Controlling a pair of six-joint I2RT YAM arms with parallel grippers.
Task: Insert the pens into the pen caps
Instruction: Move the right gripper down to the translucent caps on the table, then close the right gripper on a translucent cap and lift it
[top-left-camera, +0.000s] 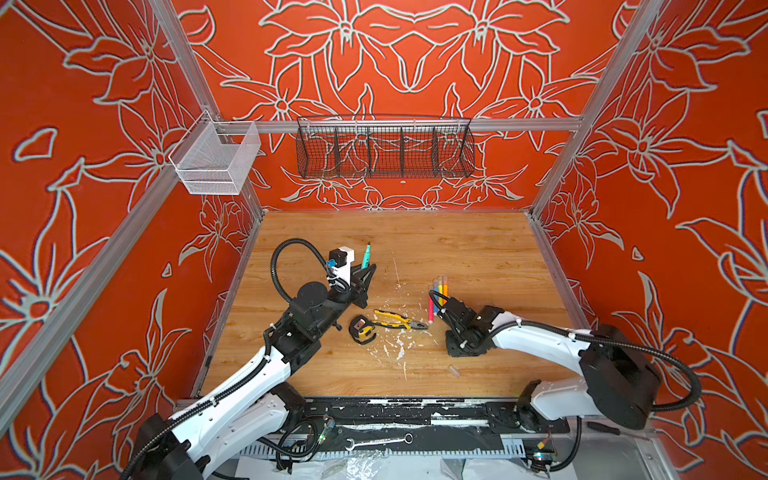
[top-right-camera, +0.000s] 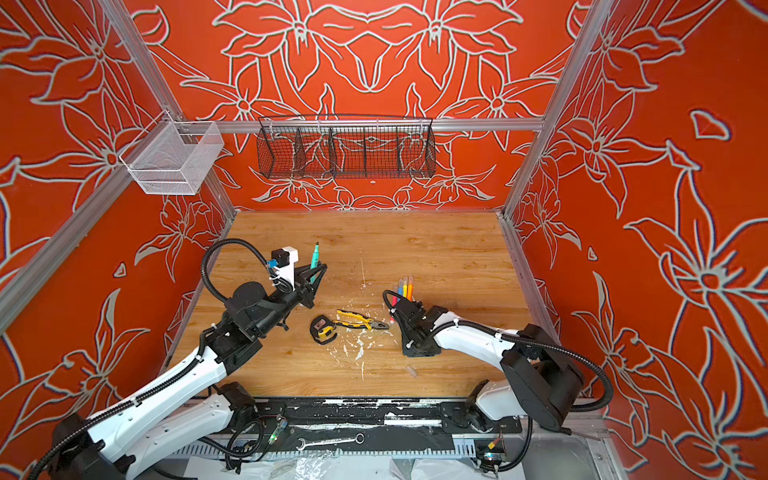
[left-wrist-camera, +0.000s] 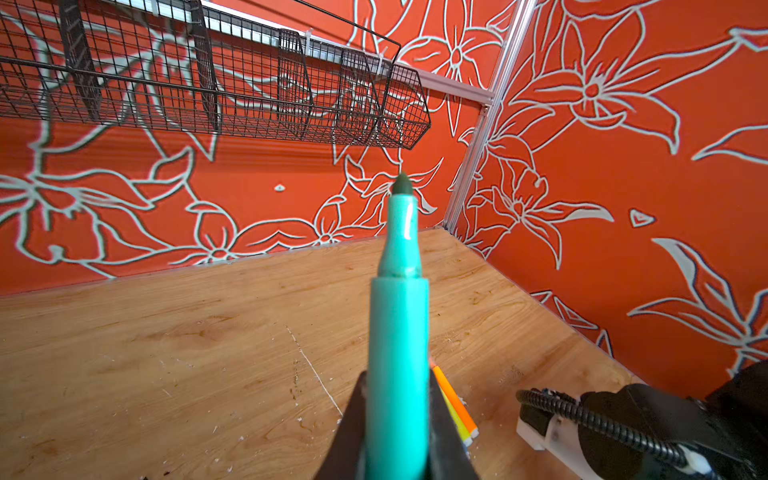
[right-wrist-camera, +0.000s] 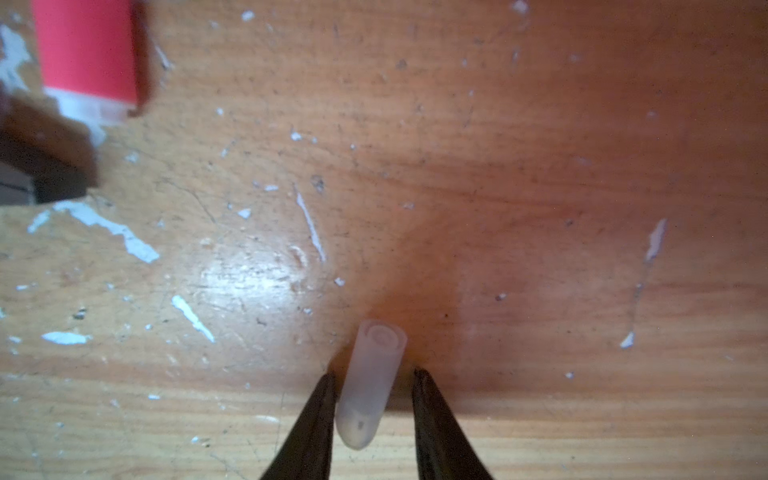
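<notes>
Right wrist: straddling cap at bottom centre with right claw, not pinched yet, gap on the right. Best to centre up, then squeeze gently. Lies bottom-to-top, open end up. Left wrist: clenching green pen in left claw, centre frame, nib up. Top view: same pen mid-left, tip toward top edge.

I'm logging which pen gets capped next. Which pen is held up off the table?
The green pen, clamped in the left gripper with its tip pointing up. The other pens lie bunched together on the table.
</notes>
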